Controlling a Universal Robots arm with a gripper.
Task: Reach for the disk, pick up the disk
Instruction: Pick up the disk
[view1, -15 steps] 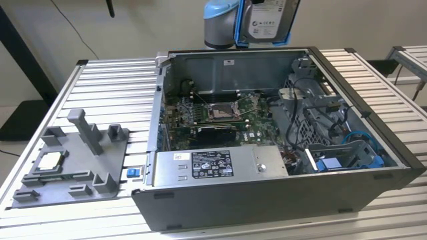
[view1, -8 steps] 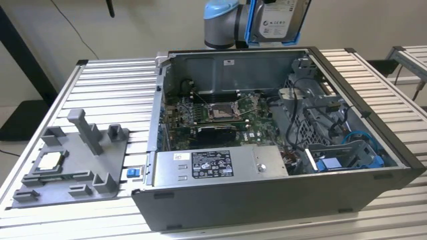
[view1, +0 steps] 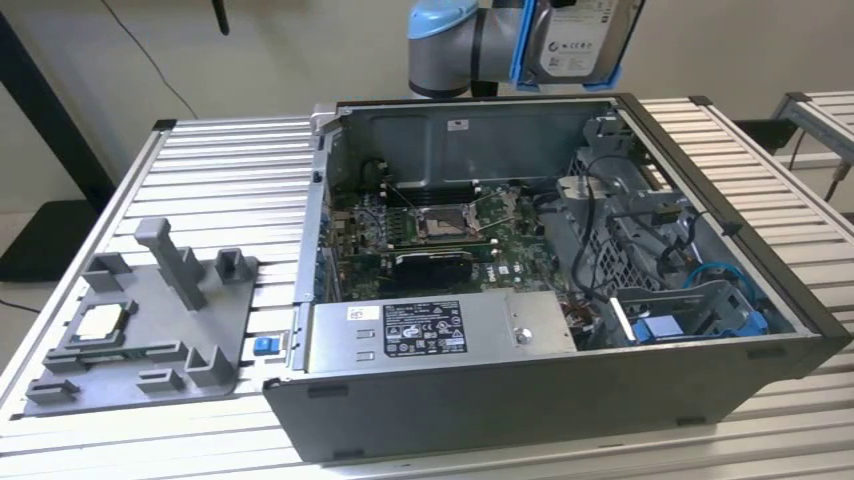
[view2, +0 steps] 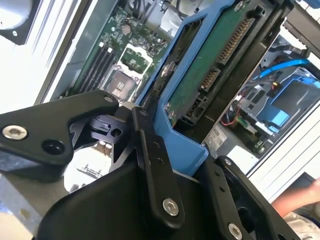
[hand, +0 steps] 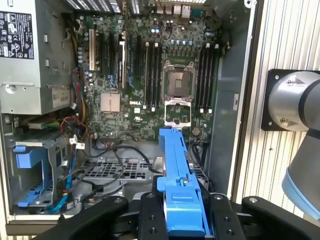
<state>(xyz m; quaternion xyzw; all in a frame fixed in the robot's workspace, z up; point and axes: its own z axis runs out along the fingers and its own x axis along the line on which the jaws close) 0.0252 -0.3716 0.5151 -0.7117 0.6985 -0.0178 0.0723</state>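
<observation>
Above the far edge of the surface (view1: 200, 150), the hand (hand: 182, 220) is grasping the disk (view1: 577, 40), its fingers (view2: 155, 165) closing on the blue frame round the disk's edges. In the exterior view the disk is hanging upright, label side showing, clear of the open computer case (view1: 534, 400) and just over its far wall. In the second wrist view the disk's green circuit side (view2: 210, 65) is facing the camera, and the blue frame is sitting between the black fingers. In the first wrist view the frame's edge (hand: 175, 165) is running straight out from the hand, over the motherboard (hand: 150, 75) with its empty processor socket (hand: 177, 80).

The pick appears complete. To hold this step well, the grip is best kept on the frame rails and not on the circuit side, with the disk kept upright so that it does not pivot between the fingers. The cables (view1: 587, 240) and the drive cage (view1: 694, 310) inside the case are lying below the disk; any travel is best kept above the case rim. The grey fixture (view1: 147, 320) near the surface's edge at the exterior view's left is standing well apart.
</observation>
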